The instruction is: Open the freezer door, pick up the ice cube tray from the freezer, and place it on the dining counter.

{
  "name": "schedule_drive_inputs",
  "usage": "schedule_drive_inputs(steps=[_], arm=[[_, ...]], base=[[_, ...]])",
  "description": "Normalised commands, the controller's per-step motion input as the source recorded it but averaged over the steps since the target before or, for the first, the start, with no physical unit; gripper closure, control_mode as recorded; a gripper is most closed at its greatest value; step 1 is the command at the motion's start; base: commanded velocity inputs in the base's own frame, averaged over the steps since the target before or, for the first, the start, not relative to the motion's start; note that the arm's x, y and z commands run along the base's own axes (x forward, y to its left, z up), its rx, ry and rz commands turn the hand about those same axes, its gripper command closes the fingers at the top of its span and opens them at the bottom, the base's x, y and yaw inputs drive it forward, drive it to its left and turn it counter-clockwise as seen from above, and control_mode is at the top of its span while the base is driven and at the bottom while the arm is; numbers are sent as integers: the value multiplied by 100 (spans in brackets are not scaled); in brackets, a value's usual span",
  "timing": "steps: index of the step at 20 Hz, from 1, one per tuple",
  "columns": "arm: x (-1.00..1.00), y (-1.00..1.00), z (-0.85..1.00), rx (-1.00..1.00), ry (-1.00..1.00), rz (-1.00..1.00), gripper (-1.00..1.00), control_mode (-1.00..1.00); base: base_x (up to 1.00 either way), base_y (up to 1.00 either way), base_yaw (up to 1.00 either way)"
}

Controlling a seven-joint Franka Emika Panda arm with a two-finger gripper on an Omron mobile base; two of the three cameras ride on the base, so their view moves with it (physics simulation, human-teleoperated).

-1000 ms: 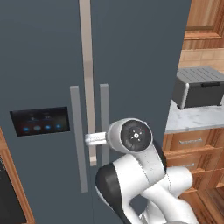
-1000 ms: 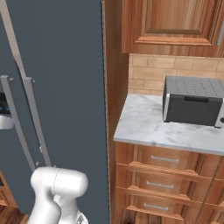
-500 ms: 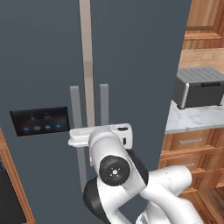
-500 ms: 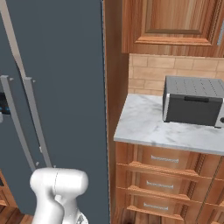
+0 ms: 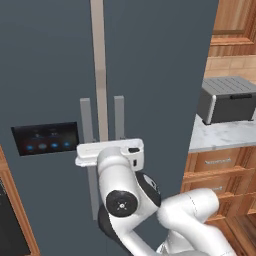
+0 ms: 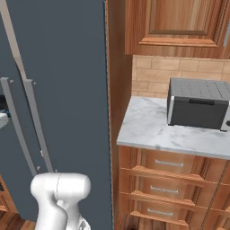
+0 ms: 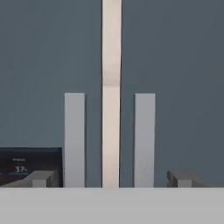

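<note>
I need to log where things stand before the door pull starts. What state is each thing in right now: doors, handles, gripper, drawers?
freezer door: closed, panel lights on.
freezer door handle: untouched, nothing gripping it.
plain door: closed.
plain door handle: untouched.
gripper: open, empty, facing the seam between the two handles.
grey appliance: shut, sitting on the small marble counter.
drawers: closed.

Small white-grey marble counter (image 6: 148,128) atop wooden drawers, right of the slate-grey appliance; boxy grey countertop appliance (image 6: 198,104) stands on it, toward the back-right corner by the brick wall.
</note>
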Motion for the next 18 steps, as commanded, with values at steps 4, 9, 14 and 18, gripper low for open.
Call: schedule_drive_inputs(steps=[4, 9, 14, 18], arm=[[55, 7, -19, 0, -8, 0, -100, -100], [29, 16, -20, 0, -4, 0, -100, -100], [32, 31, -21, 0, -1, 0, -100, -100], [38, 39, -19, 0, 0, 0, -100, -100]], base=[[0, 0, 0], [0, 0, 0], [0, 0, 0], [0, 0, 0]])
